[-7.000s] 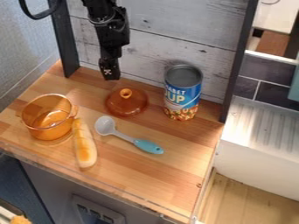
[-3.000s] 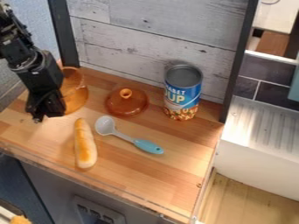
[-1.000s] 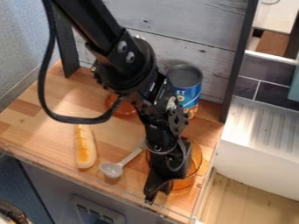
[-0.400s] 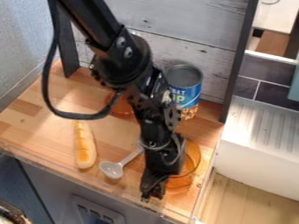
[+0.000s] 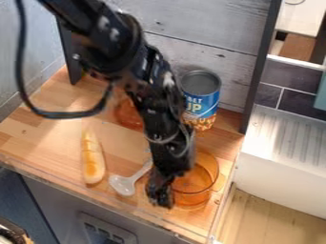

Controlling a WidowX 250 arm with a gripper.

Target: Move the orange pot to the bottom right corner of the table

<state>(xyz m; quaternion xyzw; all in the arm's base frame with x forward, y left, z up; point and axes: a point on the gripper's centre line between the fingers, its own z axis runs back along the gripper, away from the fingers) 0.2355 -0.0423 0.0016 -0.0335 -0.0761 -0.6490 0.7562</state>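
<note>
Hanging over the near right part of a wooden table (image 5: 38,131), a black gripper (image 5: 160,193) points downward at the end of an arm that slants in from the upper left. Just to its right, the see-through orange pot (image 5: 202,183) stands upright in the table's near right corner, its left side partly hidden by the arm. The gripper is spread; whether it touches the pot cannot be told.

To the left of the gripper lies a spoon, its pale bowl (image 5: 122,185) toward the near edge and its handle slanting away toward the far right, where the arm covers the end. Farther left, a long bread roll (image 5: 93,159) lies lengthwise from near to far.

Toward the far side, an orange lid (image 5: 127,115) rests on the wood, partly behind the arm. To the right of the lid, a tall can (image 5: 201,97) with a blue label stands upright near the whitewashed plank wall (image 5: 200,43). Beyond the table's right edge is a white ridged surface (image 5: 286,138).
</note>
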